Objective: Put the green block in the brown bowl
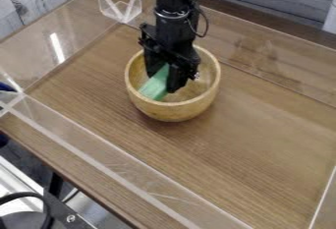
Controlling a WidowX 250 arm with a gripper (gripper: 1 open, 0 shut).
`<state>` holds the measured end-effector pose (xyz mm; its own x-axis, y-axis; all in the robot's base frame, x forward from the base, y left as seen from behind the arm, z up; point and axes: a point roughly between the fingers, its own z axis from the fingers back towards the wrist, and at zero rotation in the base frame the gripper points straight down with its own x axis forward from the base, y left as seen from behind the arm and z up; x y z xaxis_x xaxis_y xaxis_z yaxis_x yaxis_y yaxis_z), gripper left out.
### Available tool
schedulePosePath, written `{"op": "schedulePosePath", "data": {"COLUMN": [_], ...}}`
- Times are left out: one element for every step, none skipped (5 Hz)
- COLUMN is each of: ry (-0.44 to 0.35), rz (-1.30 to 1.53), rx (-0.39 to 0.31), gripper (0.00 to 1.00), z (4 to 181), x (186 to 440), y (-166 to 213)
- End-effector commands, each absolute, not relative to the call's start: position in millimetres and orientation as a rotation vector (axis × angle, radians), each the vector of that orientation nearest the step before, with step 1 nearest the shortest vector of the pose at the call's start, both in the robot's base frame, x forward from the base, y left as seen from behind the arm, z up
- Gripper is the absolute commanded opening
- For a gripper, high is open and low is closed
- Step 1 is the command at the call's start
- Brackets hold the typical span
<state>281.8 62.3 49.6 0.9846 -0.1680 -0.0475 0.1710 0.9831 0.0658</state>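
Note:
The brown bowl (172, 97) sits on the wooden table, slightly left of centre and toward the back. My gripper (168, 73) points straight down into it, its black fingers reaching below the rim. The green block (157, 85) is tilted inside the bowl. Its lower end rests near the bowl's left inner wall, and its upper end runs up between my fingers, which are shut on it. The top of the block is hidden behind the fingers.
A low clear acrylic wall (79, 125) fences the wooden tabletop (250, 149) on all sides. A clear folded bracket (121, 5) stands at the back left, close behind the arm.

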Motion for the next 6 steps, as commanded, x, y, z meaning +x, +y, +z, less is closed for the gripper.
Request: {"op": "schedulePosePath", "data": {"ry": [0.014,0.019,0.025,0.031,0.036,0.042], "rz": [-0.159,-0.156,-0.153,-0.15,-0.147,-0.144], "rx": [0.078,0.076,0.074,0.071,0.067,0.064], "gripper": [0.0,0.0,0.0,0.0,0.0,0.0], "z": [55.8,54.0,52.7,51.4,50.1,48.5], "x": [286.8,286.3,285.6,284.9,284.1,283.5], "y": [67.7,68.7,69.6,70.2,70.7,71.2]}}
